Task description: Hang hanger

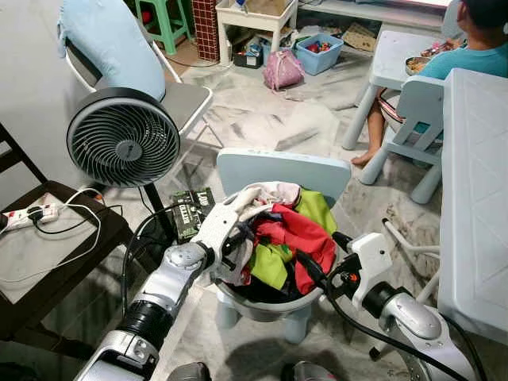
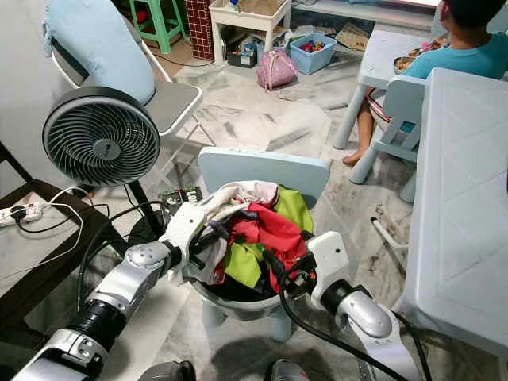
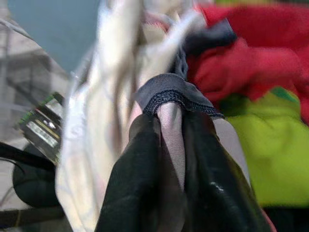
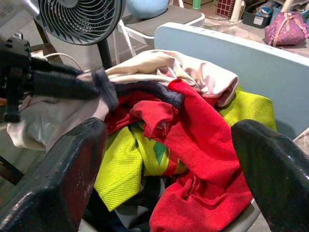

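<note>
We find no hanger anywhere in these pictures, so the task's thing is hidden or elsewhere; what we have instead is a pile of clothes (image 1: 279, 238) heaped in a grey tub on a small pale-blue chair (image 1: 282, 170) in the lower middle of the head views. In it lie a red garment (image 4: 203, 145), a lime-green one (image 4: 126, 169) and a whitish one (image 4: 159, 65).

Our left gripper (image 3: 169, 159) is clamped on a fold of dark-hemmed pale fabric, its two black fingers (image 3: 133, 183) together around the cloth at the left edge of the pile. Our right gripper (image 4: 169, 159) sits at the pile's lower right with its fingers apart, the red garment lying between them and nothing held.

We judge the task barely begun: a garment is gripped but still lies in the heap, nothing is on a hanger and nothing is hung. What seems left is lifting the piece free, finding a hanger, and hanging it.

Further out, a black fan (image 1: 123, 136) stands at left, a power strip (image 1: 30, 213) on a dark chair (image 1: 32, 262) at far left, and a person (image 1: 476, 44) sits at upper right.
</note>
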Motion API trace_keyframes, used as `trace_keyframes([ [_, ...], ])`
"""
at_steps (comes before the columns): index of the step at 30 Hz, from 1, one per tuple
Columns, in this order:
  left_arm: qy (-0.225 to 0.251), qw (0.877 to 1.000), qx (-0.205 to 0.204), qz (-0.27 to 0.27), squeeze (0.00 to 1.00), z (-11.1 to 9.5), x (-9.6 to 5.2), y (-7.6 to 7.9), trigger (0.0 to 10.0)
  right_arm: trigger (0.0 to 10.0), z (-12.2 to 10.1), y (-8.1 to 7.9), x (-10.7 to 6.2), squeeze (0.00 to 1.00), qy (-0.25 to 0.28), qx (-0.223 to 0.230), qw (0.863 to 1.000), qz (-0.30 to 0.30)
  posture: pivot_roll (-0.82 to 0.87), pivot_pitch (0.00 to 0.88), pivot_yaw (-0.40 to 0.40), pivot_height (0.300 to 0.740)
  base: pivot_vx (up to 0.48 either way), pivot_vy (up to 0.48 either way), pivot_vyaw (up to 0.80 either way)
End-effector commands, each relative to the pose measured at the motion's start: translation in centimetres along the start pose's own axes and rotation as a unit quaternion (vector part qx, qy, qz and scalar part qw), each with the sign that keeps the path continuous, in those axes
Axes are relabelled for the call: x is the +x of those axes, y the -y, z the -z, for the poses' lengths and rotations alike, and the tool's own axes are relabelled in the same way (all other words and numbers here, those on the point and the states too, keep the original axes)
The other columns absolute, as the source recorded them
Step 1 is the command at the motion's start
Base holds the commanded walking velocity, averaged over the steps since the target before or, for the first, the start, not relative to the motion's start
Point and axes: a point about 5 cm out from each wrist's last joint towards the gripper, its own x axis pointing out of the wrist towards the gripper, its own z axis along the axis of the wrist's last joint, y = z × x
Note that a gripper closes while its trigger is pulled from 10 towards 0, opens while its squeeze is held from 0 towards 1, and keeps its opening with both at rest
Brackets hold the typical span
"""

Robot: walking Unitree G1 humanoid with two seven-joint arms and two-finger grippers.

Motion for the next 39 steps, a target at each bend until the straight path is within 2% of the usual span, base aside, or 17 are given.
trace_keyframes([
  [1,0.030,0.999,-0.002,-0.021,0.00,-0.5,-0.1,-0.5,0.0,10.0,0.1,-0.1,0.0,0.00,-0.001,0.000,1.000,0.003,-0.11,0.106,0.039,0.740,0.000,0.000,0.00],
  [2,0.075,0.997,-0.008,-0.026,0.00,-1.8,-0.1,-0.7,0.0,10.0,0.1,0.0,0.0,0.00,0.001,0.000,1.000,0.007,-0.11,0.104,0.039,0.740,0.000,0.000,0.00],
  [6,0.119,0.993,-0.010,-0.022,0.00,-3.3,-0.2,-0.8,0.0,10.0,0.1,0.0,0.1,0.00,0.002,0.000,1.000,0.010,-0.10,0.103,0.039,0.740,0.000,0.000,0.00],
  [8,0.157,0.987,0.008,-0.019,0.00,-4.8,-0.2,-1.1,0.0,10.0,0.1,0.1,0.2,0.00,0.004,0.000,1.000,0.012,-0.10,0.101,0.042,0.740,0.000,0.000,0.00],
  [10,0.163,0.986,0.011,-0.018,0.00,-5.1,-0.2,-1.1,0.0,10.0,0.1,0.1,0.3,0.00,0.004,0.000,1.000,0.012,-0.10,0.099,0.042,0.740,0.000,0.000,0.00],
  [13,0.206,0.977,0.045,-0.022,0.00,-7.0,-0.3,-1.4,0.0,10.0,-0.1,0.2,0.5,0.00,0.011,-0.001,1.000,0.018,-0.10,0.091,0.045,0.740,0.000,0.000,0.00],
  [16,0.271,0.959,0.080,-0.035,0.00,-10.2,-0.7,-1.8,0.0,10.0,-0.2,0.2,0.9,0.00,0.017,-0.002,1.000,0.021,-0.09,0.082,0.046,0.740,0.000,0.000,0.00],
  [19,0.346,0.931,0.108,-0.034,0.00,-13.7,-1.7,-1.8,0.0,10.0,-0.4,0.4,1.2,0.00,0.023,-0.003,0.999,0.026,-0.09,0.076,0.048,0.740,0.000,0.000,0.00],
  [21,0.373,0.920,0.116,-0.021,0.00,-14.8,-2.4,-1.5,0.0,10.0,-0.5,0.5,1.3,0.00,0.025,-0.005,0.999,0.029,-0.09,0.075,0.049,0.740,0.000,0.000,0.00],
  [22,0.372,0.920,0.118,-0.019,0.00,-14.6,-2.5,-1.4,0.0,10.0,-0.5,0.5,1.3,0.00,0.025,-0.005,0.999,0.029,-0.09,0.075,0.049,0.740,0.000,0.000,0.00],
  [24,0.347,0.930,0.119,-0.011,0.00,-13.0,-2.5,-1.0,0.0,10.0,-0.4,0.5,1.2,0.00,0.025,-0.006,0.999,0.031,-0.08,0.077,0.049,0.740,0.000,0.000,0.00],
  [25,0.347,0.930,0.119,-0.011,0.00,-13.0,-2.5,-1.0,0.0,10.0,-0.4,0.5,1.2,0.00,0.025,-0.006,0.999,0.031,-0.08,0.077,0.049,0.740,0.000,0.000,0.00],
  [29,0.258,0.959,0.117,0.024,0.00,-8.1,-2.5,-0.2,0.0,10.0,-0.3,0.6,1.0,0.00,0.024,-0.006,0.999,0.033,-0.08,0.077,0.049,0.740,0.000,0.000,0.00],
  [31,0.222,0.966,0.128,0.046,0.00,-6.2,-2.8,0.2,0.0,10.0,-0.3,0.7,1.0,0.00,0.024,-0.007,0.999,0.034,-0.08,0.083,0.042,0.740,0.000,0.000,0.00],
  [32,0.172,0.974,0.134,0.065,0.00,-3.6,-3.7,0.4,0.0,10.0,-0.2,0.7,1.0,0.00,0.022,-0.006,0.999,0.034,-0.07,0.085,0.039,0.740,0.000,0.000,0.00],
  [35,0.108,0.979,0.160,0.071,0.00,-0.8,-5.0,0.1,0.0,10.0,-0.2,0.9,1.1,0.00,0.021,-0.007,0.999,0.033,-0.06,0.085,0.034,0.740,0.000,0.000,0.00],
  [39,0.066,0.979,0.178,0.073,0.00,1.1,-5.6,-0.3,0.0,10.0,-0.4,0.9,1.4,0.00,0.023,-0.006,0.999,0.030,-0.05,0.081,0.025,0.740,0.000,0.000,0.00],
])
